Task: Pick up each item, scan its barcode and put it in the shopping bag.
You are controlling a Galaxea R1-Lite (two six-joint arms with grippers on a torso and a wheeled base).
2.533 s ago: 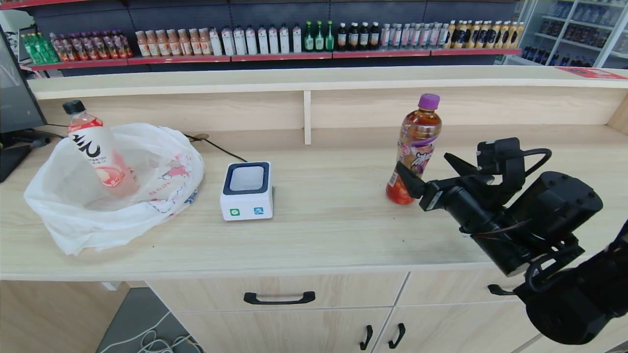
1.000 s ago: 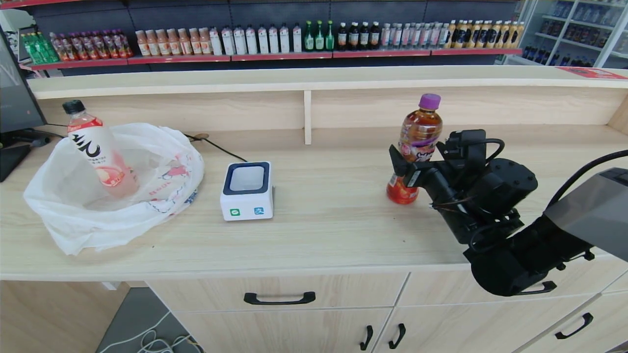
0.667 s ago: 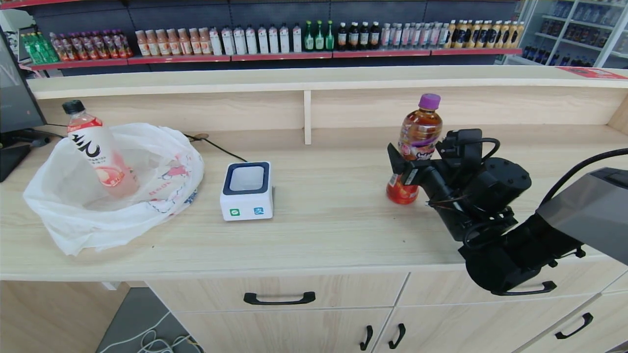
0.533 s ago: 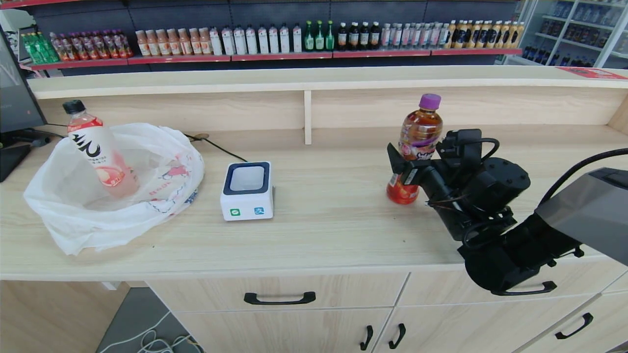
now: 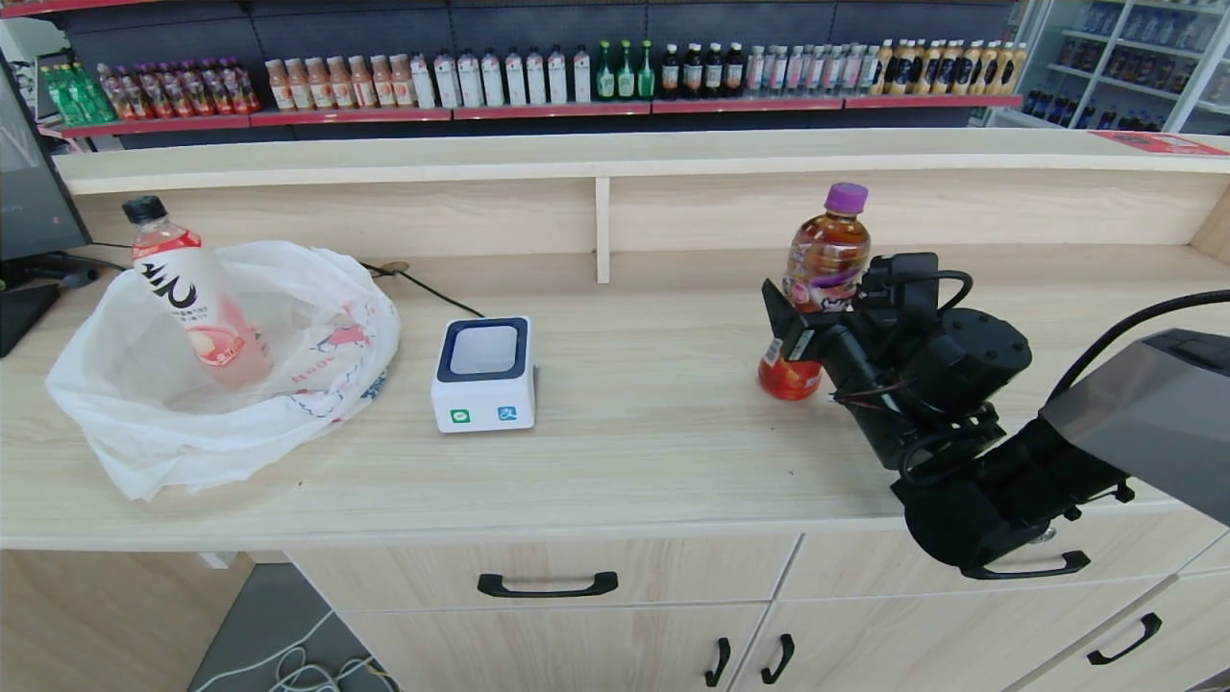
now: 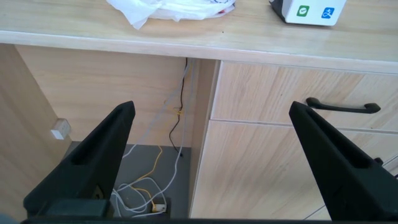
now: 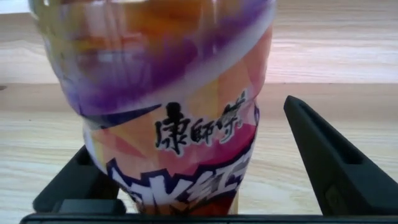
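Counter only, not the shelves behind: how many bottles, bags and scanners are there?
Bottles: 2, the black-capped bottle and the purple-capped bottle
Bags: 1, the shopping bag
Scanners: 1, the scanner
Total: 4

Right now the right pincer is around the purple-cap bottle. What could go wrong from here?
1. The bottle looks off-centre in the right pincer: the wrist view shows a gap at one finger only. Closing may shove or tip it.
2. The pincer sits below the tall bottle's middle, so it may swing when lifted.
3. The bag already holds a leaning pink bottle, and a drop-in could knock it over.
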